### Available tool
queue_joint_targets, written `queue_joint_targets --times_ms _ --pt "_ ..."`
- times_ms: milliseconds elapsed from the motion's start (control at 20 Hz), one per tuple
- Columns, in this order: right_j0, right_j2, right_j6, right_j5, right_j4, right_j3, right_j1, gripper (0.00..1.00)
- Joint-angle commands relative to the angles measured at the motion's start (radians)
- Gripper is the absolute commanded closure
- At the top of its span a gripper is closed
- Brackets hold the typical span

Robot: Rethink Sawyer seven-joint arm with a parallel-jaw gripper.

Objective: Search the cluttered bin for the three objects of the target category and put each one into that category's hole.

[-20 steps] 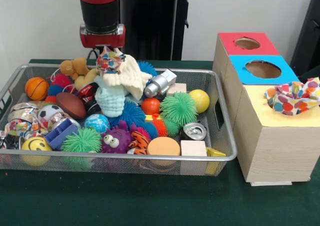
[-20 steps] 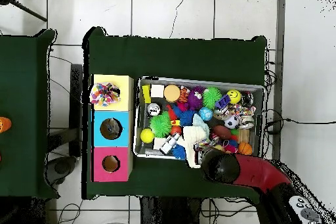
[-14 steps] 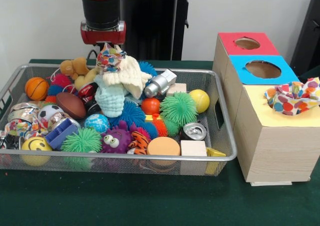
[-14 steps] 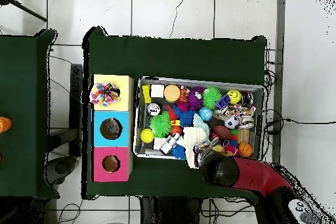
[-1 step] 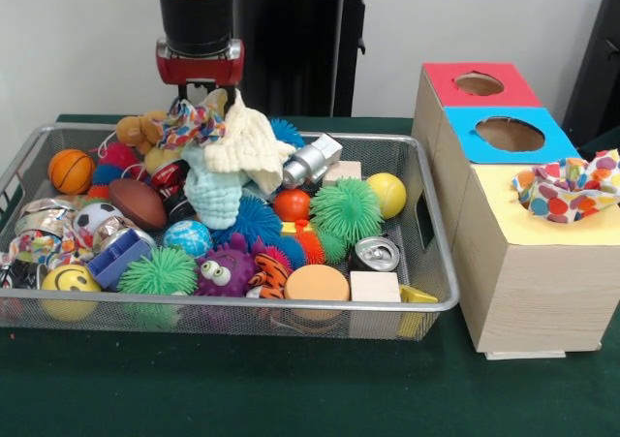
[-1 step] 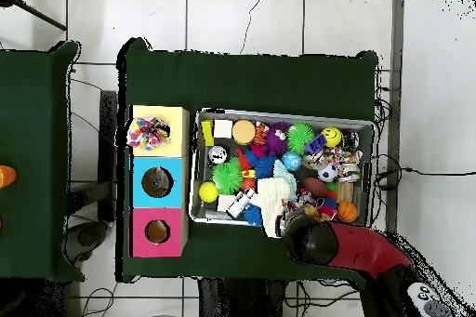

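Two views: front and overhead.
Front only: gripper (image 5: 200,96) tips show below the red wrist, above the bin's back left part; they are parted. Spotted cloth (image 5: 191,124) sits just under the tips, draped on a cream knit (image 5: 249,146) and a pale blue knit (image 5: 213,191); contact with the gripper unclear.
Overhead only: arm (image 6: 349,244) covers the gripper; it reaches in over the bin's near edge. Second green table (image 6: 33,160) stands at left, apart from the main one.
Bin (image 5: 433,280): wire mesh, crowded with balls, spiky toys, a can (image 5: 375,254), wood blocks.
Box (image 5: 528,253): wooden, right of the bin, just beside it. Three tops: red (image 5: 479,86) with hole, blue (image 5: 509,134) with hole, yellow (image 5: 557,222).
Second spotted cloth (image 5: 572,188): bunched on the yellow top, over its hole.
Surface: green table (image 5: 291,384) cover.
Room: white wall behind; tiled floor (image 6: 242,16) with cables in the overhead view.
Writing: none readable.
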Motion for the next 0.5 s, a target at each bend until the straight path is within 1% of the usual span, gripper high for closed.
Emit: queue_joint_targets --times_ms 50,150,200,300,500 --pt "0.015 0.035 0.058 0.041 -0.013 -0.015 0.043 0.0" --pt "0.01 0.033 0.049 0.025 -0.027 -0.057 0.089 0.0" --pt "0.001 0.031 0.035 0.036 -0.033 -0.072 0.096 0.0" --pt "-0.028 0.041 -0.02 0.072 -0.046 -0.097 0.081 0.0" --pt "-0.082 0.071 -0.146 0.2 -0.048 -0.16 0.041 0.0"
